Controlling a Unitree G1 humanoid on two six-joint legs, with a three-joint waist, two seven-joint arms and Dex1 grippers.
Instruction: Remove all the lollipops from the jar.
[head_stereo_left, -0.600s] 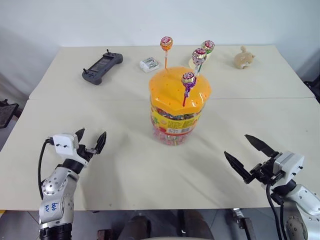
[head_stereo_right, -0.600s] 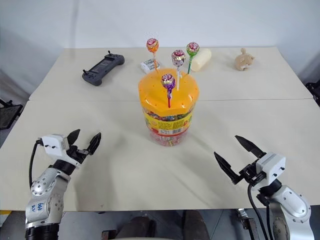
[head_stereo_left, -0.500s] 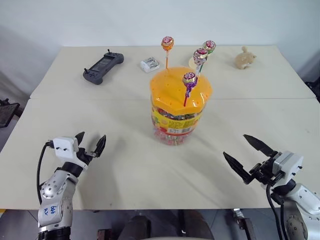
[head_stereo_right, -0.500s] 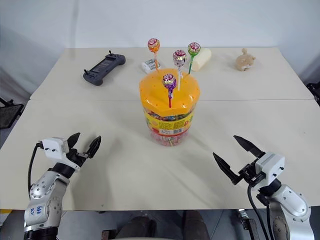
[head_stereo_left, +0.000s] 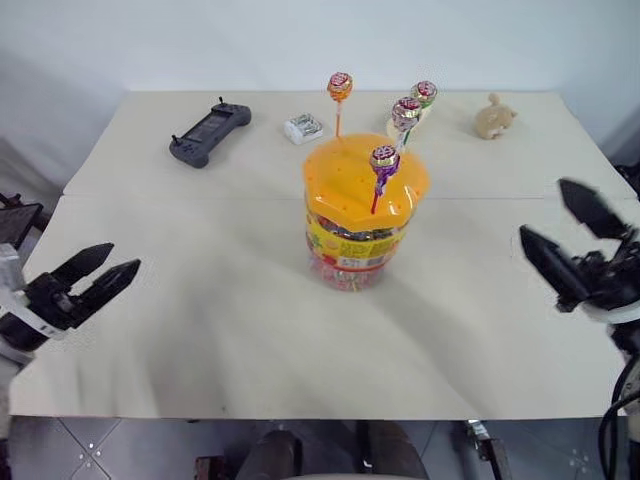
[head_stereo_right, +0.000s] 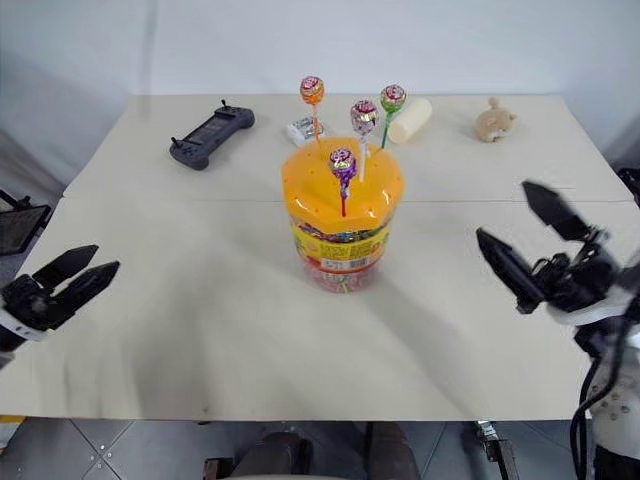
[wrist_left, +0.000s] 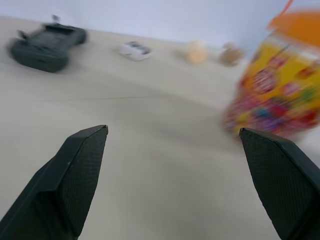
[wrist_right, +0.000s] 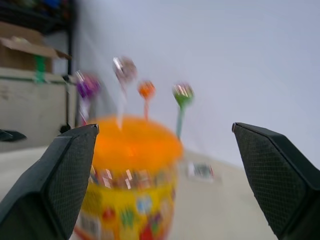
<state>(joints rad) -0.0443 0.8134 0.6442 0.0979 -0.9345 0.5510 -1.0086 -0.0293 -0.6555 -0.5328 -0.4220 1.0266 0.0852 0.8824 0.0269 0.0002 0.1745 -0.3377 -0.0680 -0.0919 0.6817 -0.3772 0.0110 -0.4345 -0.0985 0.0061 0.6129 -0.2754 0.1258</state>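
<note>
Jar label: the yellow-red band around the jar (head_stereo_left: 352, 243) carries print, too small to read.
Lollipop wrappers: the lollipops (head_stereo_right: 352, 110) have patterned wrappers; no words can be made out.
White packet: the small packet (head_stereo_left: 303, 128) on the table (head_stereo_left: 200, 300) shows no legible marking.
Controller: the dark controller (head_stereo_left: 209, 133) shows no readable text.

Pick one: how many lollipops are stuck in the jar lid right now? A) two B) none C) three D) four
D: four lollipops stand on their sticks in the orange lid of the jar, wrapped purple, orange, pink and green, and both open grippers are well clear of them.
</note>
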